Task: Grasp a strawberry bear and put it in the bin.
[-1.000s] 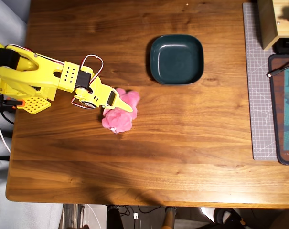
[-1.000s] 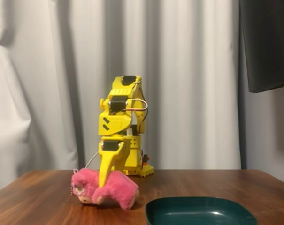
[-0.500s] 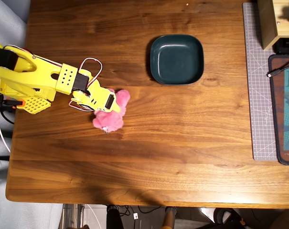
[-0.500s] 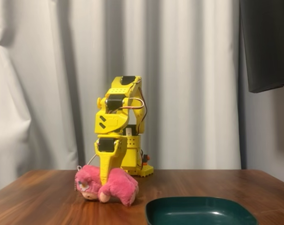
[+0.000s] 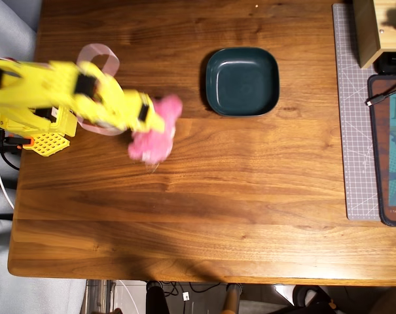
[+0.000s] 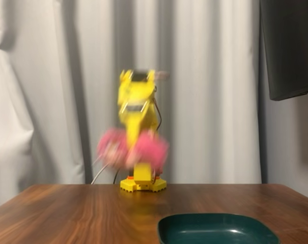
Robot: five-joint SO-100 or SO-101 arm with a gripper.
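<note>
A yellow robot arm (image 5: 47,98), reaching in from the left edge of the overhead view, carries the strawberry bear (image 5: 155,127) above a wooden table (image 5: 184,216), its gripper (image 5: 157,121) clamped on the toy's middle. Blur softens both pictures. From above, the bear reads as a fluffy hot-pink lump, brighter at its upper end and paler and smeared toward the lower. In the fixed view, the plush (image 6: 133,147) hangs clear of the tabletop in front of the arm (image 6: 138,101), spread into two pink lobes, one on each side of the gripper (image 6: 133,150); face and limbs cannot be made out through the blur. To the right in the overhead view, apart from the toy, sits the bin (image 5: 242,80), a dark teal square dish with rounded corners and a raised rim. A grey cutting mat (image 5: 355,111) lies along the table's right edge.
</note>
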